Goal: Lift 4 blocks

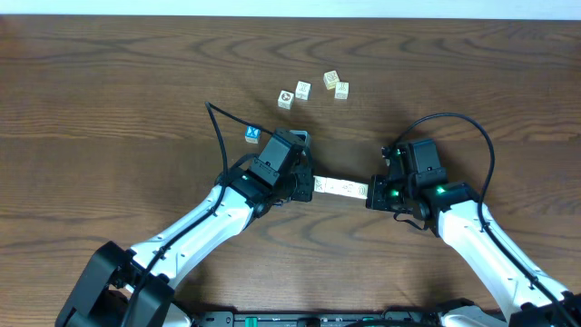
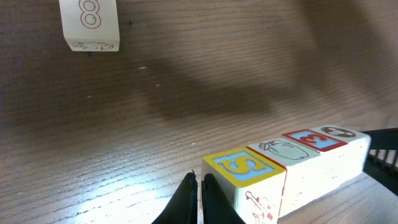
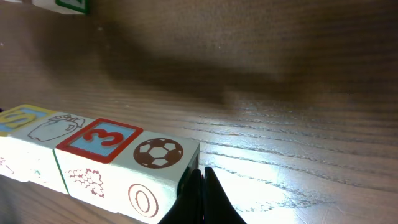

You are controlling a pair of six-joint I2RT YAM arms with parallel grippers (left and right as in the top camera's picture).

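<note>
**Q:** Where is the load, and how is it gripped?

**A:** Overhead view: the row of four cream-white printed wooden cubes [image 1: 340,188] is held end to end above the centre of the brown wooden table [image 1: 109,82], running 9 to 3 o'clock. The left gripper [image 1: 310,185] butts its 9 o'clock end and the right gripper [image 1: 370,192] its 3 o'clock end. Each has its fingers pressed together and pinches nothing, serving as a pusher. The row has cleared the table.

**Q:** What does a sound lift require?

**A:** Probably equal inward pressure, with both arms rising level and in step. Slack or skew would likely let the middle cubes buckle out.

**Q:** What markings can be read?

**A:** Right wrist view, 9 to 3 o'clock:
- yellow "S" cube [image 3: 15,116]
- line-drawing cube [image 3: 53,126]
- red "3" cube [image 3: 99,138]
- football cube [image 3: 158,152], with an outlined "0" beneath

Left wrist view, at 11 o'clock: a loose white cube [image 2: 91,22] marked "8". No brand is visible.
</note>
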